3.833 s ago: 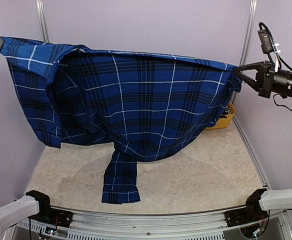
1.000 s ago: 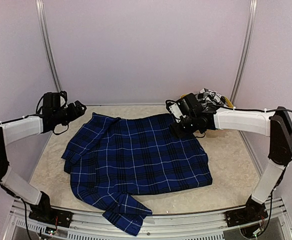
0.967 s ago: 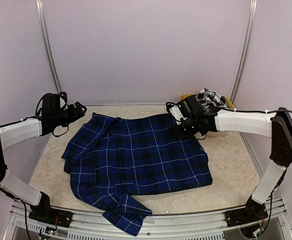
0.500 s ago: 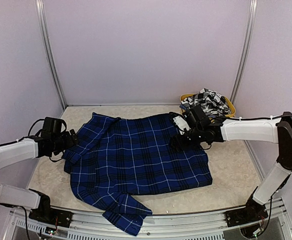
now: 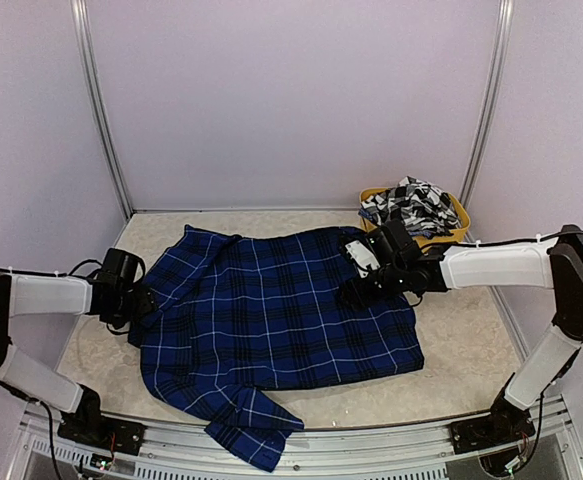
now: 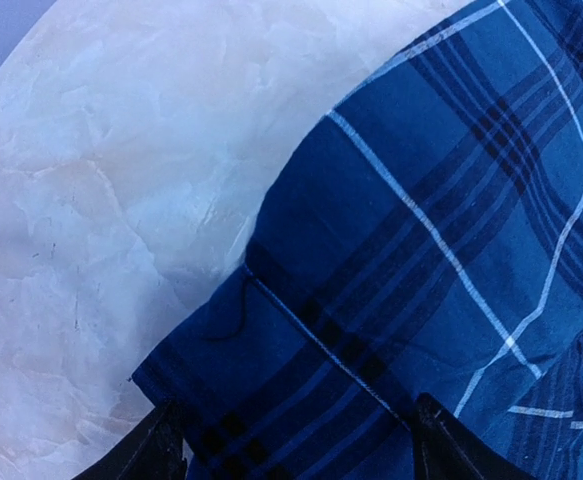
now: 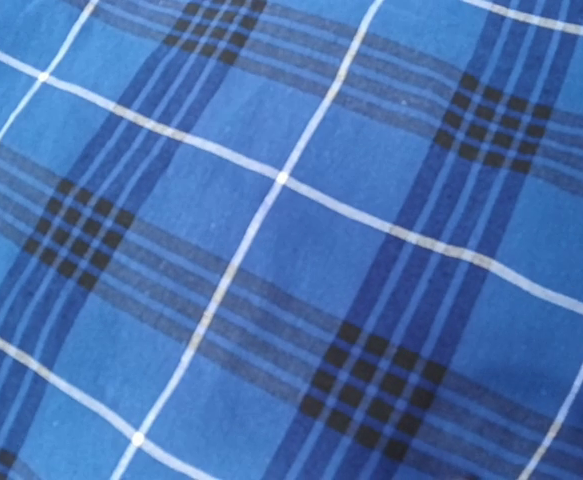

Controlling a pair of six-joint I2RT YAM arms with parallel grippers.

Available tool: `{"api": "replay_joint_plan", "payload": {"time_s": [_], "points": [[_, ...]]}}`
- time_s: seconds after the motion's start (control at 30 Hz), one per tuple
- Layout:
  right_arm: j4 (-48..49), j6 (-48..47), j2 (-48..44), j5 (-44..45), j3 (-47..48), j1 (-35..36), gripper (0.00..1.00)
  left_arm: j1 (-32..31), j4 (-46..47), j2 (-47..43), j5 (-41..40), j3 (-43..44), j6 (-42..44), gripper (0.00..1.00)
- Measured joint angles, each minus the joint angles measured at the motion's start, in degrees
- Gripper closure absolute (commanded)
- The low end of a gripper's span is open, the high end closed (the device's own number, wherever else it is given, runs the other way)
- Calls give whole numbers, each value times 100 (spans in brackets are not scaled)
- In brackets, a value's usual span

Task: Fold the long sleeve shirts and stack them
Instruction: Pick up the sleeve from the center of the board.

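Blue shirt (image 5: pixel 281 310) flat on counter (image 5: pixel 461 340), not folded yet; checked shirt (image 5: pixel 411 200) untouched. L pincer (image 6: pixel 296 450) open, R pincer (image 5: pixel 354 291) can't tell.

Robotics lab test cell. Enclosure: plain pale lilac wall panels (image 5: pixel 291 100) set between silver aluminium upright posts (image 5: pixel 101 110). Work surface: beige stone-patterned table (image 5: pixel 471 330). Fixtures: white-shelled left arm (image 5: pixel 46 295) and right arm (image 5: pixel 496 265), bases bolted to a slotted aluminium rail (image 5: pixel 301 440) along the table's near edge.
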Motion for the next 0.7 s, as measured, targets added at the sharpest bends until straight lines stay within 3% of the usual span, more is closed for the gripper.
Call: {"api": "replay_joint_plan", "payload": {"time_s": [0.23, 0.4, 0.7], "points": [[72, 7, 0, -66, -44, 2, 35, 0, 184, 321, 48, -90, -26, 50], [79, 22, 2, -111, -44, 2, 35, 2, 286, 299, 68, -142, -37, 73], [101, 68, 11, -151, -46, 2, 35, 4, 291, 229, 98, -144, -9, 77]]}}
